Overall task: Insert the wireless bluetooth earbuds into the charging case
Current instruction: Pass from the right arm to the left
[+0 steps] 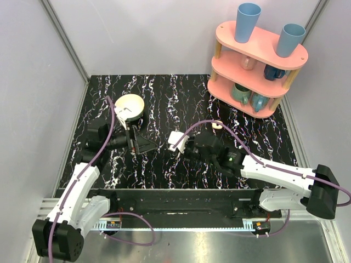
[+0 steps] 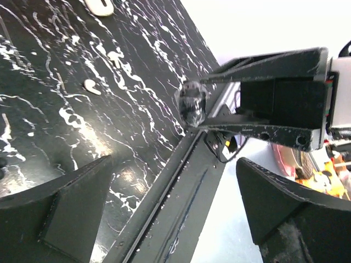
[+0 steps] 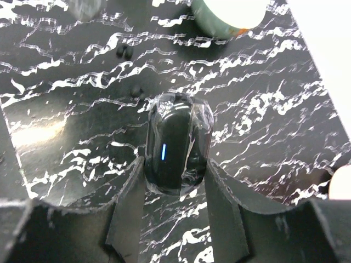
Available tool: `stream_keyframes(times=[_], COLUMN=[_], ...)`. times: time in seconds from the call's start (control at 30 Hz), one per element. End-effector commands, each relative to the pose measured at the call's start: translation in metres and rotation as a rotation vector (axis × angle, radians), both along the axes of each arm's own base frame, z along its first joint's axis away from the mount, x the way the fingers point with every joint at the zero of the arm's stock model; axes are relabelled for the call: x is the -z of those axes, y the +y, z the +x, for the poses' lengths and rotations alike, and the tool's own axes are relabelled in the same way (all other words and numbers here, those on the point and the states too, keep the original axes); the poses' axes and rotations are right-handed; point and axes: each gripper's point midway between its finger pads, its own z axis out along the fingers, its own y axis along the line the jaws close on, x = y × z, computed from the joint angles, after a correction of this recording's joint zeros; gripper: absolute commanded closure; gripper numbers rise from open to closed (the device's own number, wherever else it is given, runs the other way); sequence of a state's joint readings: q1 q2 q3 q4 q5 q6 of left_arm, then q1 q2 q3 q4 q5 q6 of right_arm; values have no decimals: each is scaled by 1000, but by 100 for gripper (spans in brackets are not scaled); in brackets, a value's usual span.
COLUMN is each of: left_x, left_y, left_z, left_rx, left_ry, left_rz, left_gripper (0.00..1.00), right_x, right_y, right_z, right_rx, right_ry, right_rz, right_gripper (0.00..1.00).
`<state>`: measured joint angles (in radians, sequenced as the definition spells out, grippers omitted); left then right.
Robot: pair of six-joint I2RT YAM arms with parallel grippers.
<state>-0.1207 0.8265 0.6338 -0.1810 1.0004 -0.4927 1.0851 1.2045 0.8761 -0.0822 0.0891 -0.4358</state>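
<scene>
The charging case (image 1: 176,139) is glossy black and is held above the marbled table. In the right wrist view the case (image 3: 174,143) shows a small blue light. My right gripper (image 1: 179,143) is shut on it, with one finger on each side (image 3: 174,169). One cream object (image 1: 217,125) lies on the table behind the right arm. In the left wrist view a small cream curved piece (image 2: 92,86) lies on the table. My left gripper (image 1: 141,143) is open and empty (image 2: 175,219), left of the case.
A round cream bowl (image 1: 131,104) stands at the back left, just beyond the left gripper; it also shows in the right wrist view (image 3: 227,13). A pink rack (image 1: 258,55) with cups and mugs fills the back right corner. Walls close in the table's sides.
</scene>
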Motion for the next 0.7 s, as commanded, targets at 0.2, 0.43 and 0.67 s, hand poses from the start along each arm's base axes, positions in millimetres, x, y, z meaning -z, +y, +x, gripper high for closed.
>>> stream_keyframes(times=[0.2,0.43,0.67], left_x=[-19,-26,-23], left_y=[-26,-31,-36], left_z=[3,8,10], left_rx=[23,-3,2], left_ry=[-95,-84,-87], left_rz=[47,46,53], left_gripper=[4,9,17], right_x=[-53,-49,-50], right_y=[4,10,14], right_z=[11,4,-1], right_rx=[3,-22,-31], right_ry=[-207,-178,-156], right_rz=[87,86,105], right_gripper=[100,100,100])
